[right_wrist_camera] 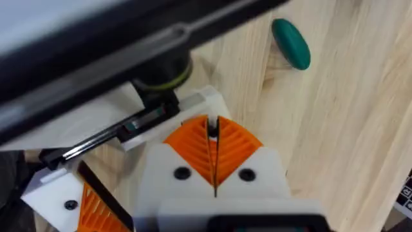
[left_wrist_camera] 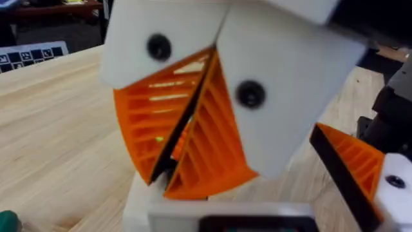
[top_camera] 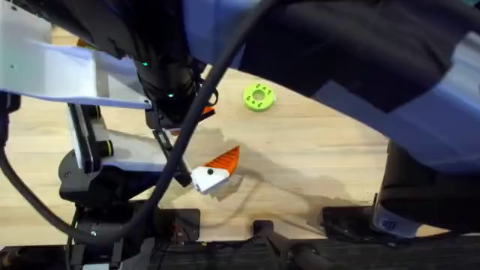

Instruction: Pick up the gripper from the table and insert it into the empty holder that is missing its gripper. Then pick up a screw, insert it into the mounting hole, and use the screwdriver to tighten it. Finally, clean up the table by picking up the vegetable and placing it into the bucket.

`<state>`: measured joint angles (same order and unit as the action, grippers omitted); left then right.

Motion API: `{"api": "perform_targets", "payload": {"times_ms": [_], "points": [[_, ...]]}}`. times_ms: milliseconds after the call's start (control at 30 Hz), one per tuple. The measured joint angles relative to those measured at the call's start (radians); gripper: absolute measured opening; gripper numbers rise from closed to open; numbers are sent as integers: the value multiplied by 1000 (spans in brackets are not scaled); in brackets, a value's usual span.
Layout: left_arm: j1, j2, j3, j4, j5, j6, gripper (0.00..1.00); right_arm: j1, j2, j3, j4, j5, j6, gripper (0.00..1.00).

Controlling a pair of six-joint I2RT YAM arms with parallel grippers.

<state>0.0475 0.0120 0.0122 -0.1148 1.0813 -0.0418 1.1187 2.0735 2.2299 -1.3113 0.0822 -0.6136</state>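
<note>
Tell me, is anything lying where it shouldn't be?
Yes. The green vegetable lies out on the wood, not tidied away.

Light wooden worktop (top_camera: pixel 315 157) carries a green disc (top_camera: pixel 259 97) and a dark green vegetable (right_wrist_camera: pixel 291 42), apparently lying flat.

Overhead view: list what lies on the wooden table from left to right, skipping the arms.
Bright green round disc with holes.
</note>
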Motion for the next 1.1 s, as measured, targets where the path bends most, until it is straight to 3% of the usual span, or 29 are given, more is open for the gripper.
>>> {"api": "perform_targets", "payload": {"times_ms": [1100], "points": [[0,0,0,-2,25,0,988,0,1,6,-31,0,39,5]]}}
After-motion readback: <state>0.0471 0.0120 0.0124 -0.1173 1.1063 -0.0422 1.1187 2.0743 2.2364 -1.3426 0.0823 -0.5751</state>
